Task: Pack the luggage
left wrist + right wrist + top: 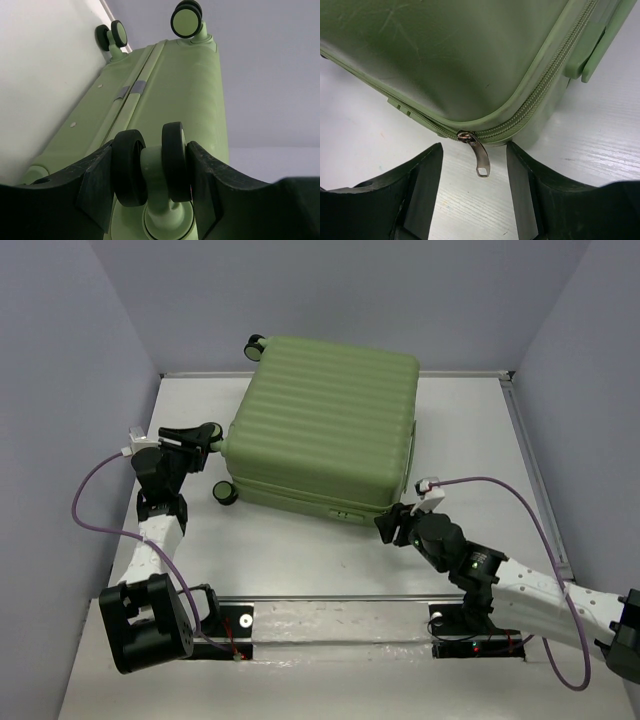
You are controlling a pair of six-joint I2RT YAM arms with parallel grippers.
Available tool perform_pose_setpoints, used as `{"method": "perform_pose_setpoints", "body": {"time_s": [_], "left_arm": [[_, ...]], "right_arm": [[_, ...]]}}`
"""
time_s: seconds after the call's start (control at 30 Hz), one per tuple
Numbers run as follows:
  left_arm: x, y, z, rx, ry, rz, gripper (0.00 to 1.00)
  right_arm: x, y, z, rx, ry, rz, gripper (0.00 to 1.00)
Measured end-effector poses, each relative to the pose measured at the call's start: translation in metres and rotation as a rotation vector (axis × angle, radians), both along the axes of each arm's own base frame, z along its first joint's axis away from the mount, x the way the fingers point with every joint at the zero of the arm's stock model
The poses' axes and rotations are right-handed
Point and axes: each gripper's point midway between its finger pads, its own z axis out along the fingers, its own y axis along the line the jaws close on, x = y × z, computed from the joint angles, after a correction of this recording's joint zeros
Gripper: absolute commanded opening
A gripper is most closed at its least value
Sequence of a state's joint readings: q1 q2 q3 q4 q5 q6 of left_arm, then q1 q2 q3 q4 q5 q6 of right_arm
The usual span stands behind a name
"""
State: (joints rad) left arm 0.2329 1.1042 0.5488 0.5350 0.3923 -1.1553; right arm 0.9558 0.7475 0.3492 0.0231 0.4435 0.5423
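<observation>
Left gripper (150, 147) is right on the luggage's left side, its two fingers (97, 185) set close against either face of a black twin wheel (127, 167). They bracket it tightly, but whether they are actually squeezing it, I cannot tell. The luggage (325, 420) lies flat and zipped shut on the white desk (300, 555), toward the back, ribbed green shell up and wheels pointing left. Two more wheels (186, 20) show further along that end in the left wrist view.

Over to the right gripper (474, 149), low at the near right corner of the case. Its jaws stand apart, holding nothing. The metal zipper pull (480, 159) dangles from the green zipper (540, 95) straight into the gap between the fingers, touching neither one.
</observation>
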Motion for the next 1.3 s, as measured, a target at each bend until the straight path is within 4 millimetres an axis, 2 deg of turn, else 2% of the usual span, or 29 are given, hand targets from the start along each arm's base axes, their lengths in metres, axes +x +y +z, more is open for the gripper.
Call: {"method": "perform_pose_setpoints", "body": {"time_s": [0.23, 0.43, 0.53, 0.63, 0.67, 0.7, 0.93, 1.07, 1.17, 1.3], "left_arm": [[0.0, 0.0, 0.002, 0.005, -0.008, 0.002, 0.06], [0.001, 0.002, 0.002, 0.007, -0.016, 0.01, 0.06], [0.0, 0.002, 0.001, 0.008, -0.02, 0.014, 0.06], [0.0, 0.001, 0.002, 0.011, -0.026, 0.022, 0.06], [-0.001, 0.001, 0.002, 0.012, -0.028, 0.024, 0.06], [-0.002, 0.001, 0.003, 0.014, -0.034, 0.027, 0.06], [-0.01, 0.0, 0.004, 0.021, -0.058, 0.04, 0.06], [-0.015, -0.002, 0.012, 0.03, -0.091, 0.051, 0.06], [-0.019, -0.003, 0.018, 0.044, -0.113, 0.081, 0.06], [-0.027, 0.001, 0.032, 0.075, -0.153, 0.143, 0.06]], "right_arm": [[0.006, -0.002, -0.007, -0.013, 0.014, -0.011, 0.43], [0.011, -0.002, -0.011, -0.025, 0.013, -0.024, 0.23], [0.011, 0.0, -0.014, -0.026, 0.021, -0.017, 0.22], [0.011, 0.011, -0.014, 0.0, 0.028, 0.013, 0.23], [0.011, 0.014, -0.014, 0.008, 0.031, 0.023, 0.13], [0.011, 0.018, -0.014, 0.023, 0.031, 0.034, 0.08], [0.01, 0.023, -0.018, 0.064, 0.022, 0.05, 0.07], [0.008, 0.028, -0.02, 0.052, 0.029, 0.063, 0.07], [0.012, 0.045, -0.021, -0.011, 0.016, 0.016, 0.07], [0.025, 0.085, -0.018, -0.319, -0.051, -0.06, 0.07]]}}
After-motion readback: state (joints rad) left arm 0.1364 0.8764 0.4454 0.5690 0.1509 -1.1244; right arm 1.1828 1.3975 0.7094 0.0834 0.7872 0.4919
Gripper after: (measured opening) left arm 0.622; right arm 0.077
